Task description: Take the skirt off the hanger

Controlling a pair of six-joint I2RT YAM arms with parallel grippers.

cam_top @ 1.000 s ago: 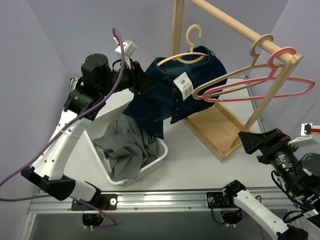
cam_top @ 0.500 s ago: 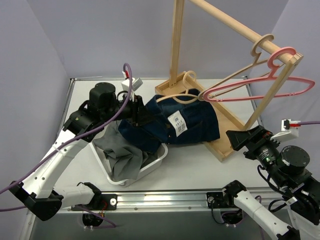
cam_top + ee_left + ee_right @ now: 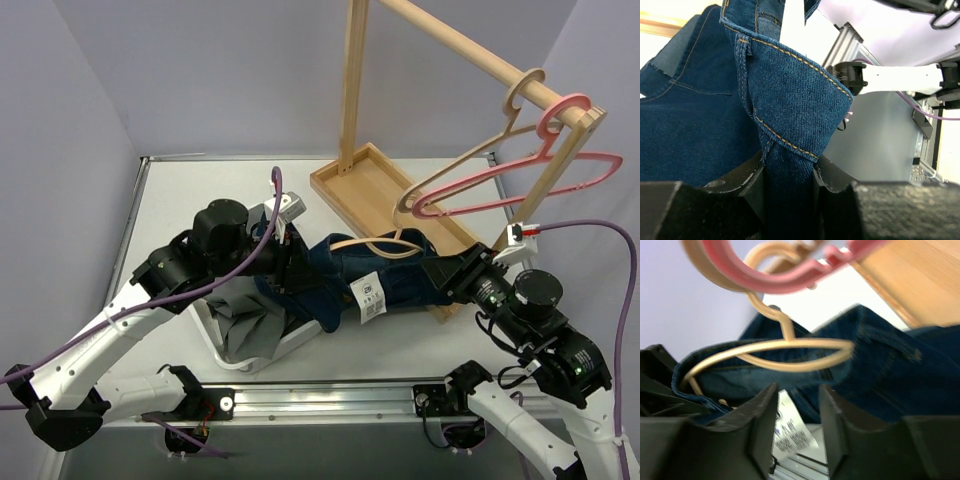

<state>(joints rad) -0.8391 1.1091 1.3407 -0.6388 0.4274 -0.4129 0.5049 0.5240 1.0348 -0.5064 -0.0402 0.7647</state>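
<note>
The dark blue denim skirt [image 3: 392, 268] is held up above the table with the tan hanger [image 3: 372, 246] still threaded through its waist. My left gripper [image 3: 290, 268] is shut on a fold of the waistband [image 3: 790, 100], and denim fills the gap between its jaws [image 3: 789, 175]. My right gripper [image 3: 437, 275] is at the skirt's right edge. In the right wrist view its jaws [image 3: 797, 390] stand a narrow gap apart just below the hanger [image 3: 790, 347]. Skirt cloth [image 3: 890, 375] and a white tag [image 3: 790, 432] show through the gap. Whether they pinch the cloth is unclear.
A white bin [image 3: 305, 332] holding a grey garment [image 3: 240, 325] sits under my left arm. The wooden rack's base tray [image 3: 365, 185] lies behind the skirt. A pink hanger [image 3: 520, 192] and a wooden hanger [image 3: 470, 155] hang from its rod [image 3: 450, 45].
The skirt and hanger came down from rack height with my left gripper, still above the table. My right gripper moved left to the skirt's edge and its jaws narrowed.
</note>
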